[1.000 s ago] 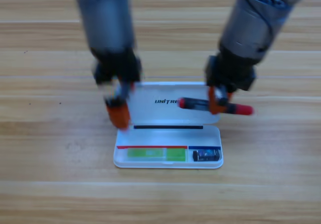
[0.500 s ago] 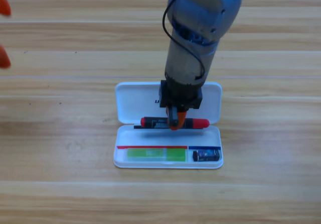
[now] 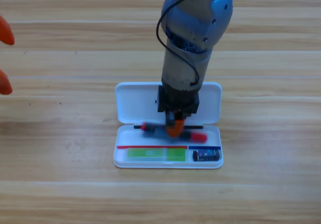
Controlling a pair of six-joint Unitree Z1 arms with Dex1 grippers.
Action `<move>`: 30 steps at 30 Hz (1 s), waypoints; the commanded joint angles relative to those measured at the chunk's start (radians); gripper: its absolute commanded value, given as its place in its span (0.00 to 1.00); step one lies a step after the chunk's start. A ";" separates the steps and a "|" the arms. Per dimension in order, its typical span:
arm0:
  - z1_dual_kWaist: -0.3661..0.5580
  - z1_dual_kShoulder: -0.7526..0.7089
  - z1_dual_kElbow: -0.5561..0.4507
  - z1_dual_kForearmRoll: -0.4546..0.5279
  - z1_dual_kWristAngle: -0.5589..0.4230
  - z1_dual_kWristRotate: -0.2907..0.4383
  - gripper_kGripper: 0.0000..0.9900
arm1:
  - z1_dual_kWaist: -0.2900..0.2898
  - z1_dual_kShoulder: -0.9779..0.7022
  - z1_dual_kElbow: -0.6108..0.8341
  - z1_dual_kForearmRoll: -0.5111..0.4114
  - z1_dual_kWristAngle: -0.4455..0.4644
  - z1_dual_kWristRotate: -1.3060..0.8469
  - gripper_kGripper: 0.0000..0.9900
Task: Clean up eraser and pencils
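Right pincer [image 3: 174, 129] reaches down from the top centre of the frame, pointing at the white case [image 3: 130, 103] in the lower middle. It is opening on the black pencil [image 3: 173, 131], releasing it near mid-length. The pencil's long axis runs left to right across the frame, tilted slightly down toward the right; one red end shows left of the pincer, the other to its right. The pencil sits over the upper strip of the case's tray, just below the open lid; whether it touches the tray cannot be told.

Green block [image 3: 155, 154] lies flat in the lower left compartment of the tray, long axis left to right, parallel to the tray's front edge. Eraser [image 3: 206, 155] lies in the lower right compartment, just beside the green block's compartment.

Left pincer [image 3: 5, 58] waits at the left edge of the frame, only two orange tips showing, held apart. The case rests on the wooden bench [image 3: 271, 184].
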 commanded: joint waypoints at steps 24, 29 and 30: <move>0.018 0.477 -0.366 -0.309 -0.158 -0.009 0.15 | -0.003 -0.845 0.701 -0.415 0.468 0.207 1.00; 0.021 0.593 -0.348 -0.399 -0.216 -0.063 0.00 | -0.012 -0.914 0.748 -0.465 0.464 0.225 1.00; 0.021 0.605 -0.326 -0.421 -0.228 -0.069 0.00 | -0.018 -0.919 0.750 -0.465 0.463 0.225 1.00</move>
